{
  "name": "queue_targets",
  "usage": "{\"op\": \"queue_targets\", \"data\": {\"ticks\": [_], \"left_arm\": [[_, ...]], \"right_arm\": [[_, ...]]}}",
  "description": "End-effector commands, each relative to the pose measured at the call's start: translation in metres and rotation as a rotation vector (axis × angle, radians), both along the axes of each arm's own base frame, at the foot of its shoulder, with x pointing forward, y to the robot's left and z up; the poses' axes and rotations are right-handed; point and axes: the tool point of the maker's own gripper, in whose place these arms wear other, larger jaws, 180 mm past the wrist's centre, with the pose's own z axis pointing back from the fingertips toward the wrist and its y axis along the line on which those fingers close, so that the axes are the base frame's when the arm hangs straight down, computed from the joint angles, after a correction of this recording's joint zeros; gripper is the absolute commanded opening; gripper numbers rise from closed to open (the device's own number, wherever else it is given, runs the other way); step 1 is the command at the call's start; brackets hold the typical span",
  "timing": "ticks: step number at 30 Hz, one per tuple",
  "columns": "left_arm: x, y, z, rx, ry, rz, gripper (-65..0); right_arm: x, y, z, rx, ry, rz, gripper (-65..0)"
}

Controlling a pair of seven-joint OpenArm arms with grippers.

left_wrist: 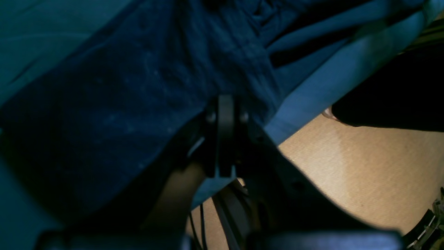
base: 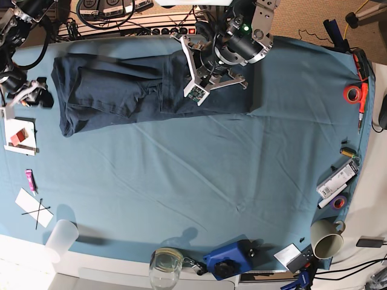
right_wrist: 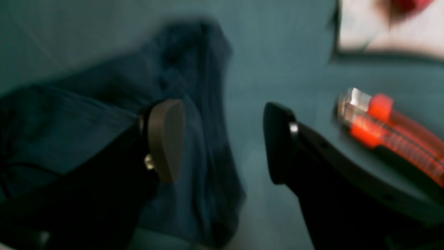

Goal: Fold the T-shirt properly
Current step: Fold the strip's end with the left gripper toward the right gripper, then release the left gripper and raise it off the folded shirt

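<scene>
T-shirt (base: 115, 90) spread along far edge of tablecloth (base: 199, 181), partly doubled over near middle. Left gripper (left_wrist: 225, 104) shut and empty above T-shirt fabric at far table edge. Right gripper (right_wrist: 223, 139) w/ jaws apart, nothing between, just above shirt's end, beside orange cutter (right_wrist: 388, 128).

Along the bench's (base: 181, 181) right edge we see red tape (base: 352, 93) and a mug (base: 326, 238); a glass (base: 165, 264) and a blue tool (base: 230, 258) sit at its near edge.
</scene>
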Motion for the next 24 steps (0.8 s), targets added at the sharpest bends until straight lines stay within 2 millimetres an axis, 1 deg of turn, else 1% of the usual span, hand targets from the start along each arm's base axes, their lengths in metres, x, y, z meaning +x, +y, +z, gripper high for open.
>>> {"op": "queue_targets", "data": {"ticks": [1,4,7,9,11,13,15,19,24], "left_arm": [[0.003,-0.005,0.01,-0.034,-0.025,0.002,-65.0],[0.003,-0.005,0.01,-0.034,-0.024,0.003,-65.0],[0.003,-0.005,0.01,-0.034,-0.025,0.002,-65.0],[0.003,-0.005,0.01,-0.036,-0.027,0.003,-65.0],[0.004,-0.005,0.011,-0.038,-0.031,0.004,-65.0],[0.004,-0.006,0.011,-0.041,-0.033,0.004,-65.0],[0.005,-0.006,0.012,-0.041,-0.035,0.005,-65.0],[0.005,-0.006,0.012,-0.045,-0.04,0.006,-65.0],[0.005,-0.006,0.012,-0.044,-0.039,0.006,-65.0]], "right_arm": [[0.009,-0.008,0.013,0.012,-0.044,-0.005,-29.3],[0.012,0.0,0.008,0.185,-0.049,-0.01,-29.4],[0.029,-0.001,0.019,0.325,-0.147,-0.041,-29.4],[0.032,-0.005,0.019,0.372,-0.163,-0.062,-29.4],[0.032,-0.009,0.013,0.394,-0.144,-0.081,-29.4],[0.029,-0.009,0.004,0.413,-0.11,-0.087,-29.4],[0.027,-0.002,-0.008,0.433,-0.068,-0.075,-29.4],[0.025,0.023,-0.028,0.45,0.022,-0.008,-29.4],[0.025,0.051,-0.037,0.497,0.067,0.069,-29.4]]}}
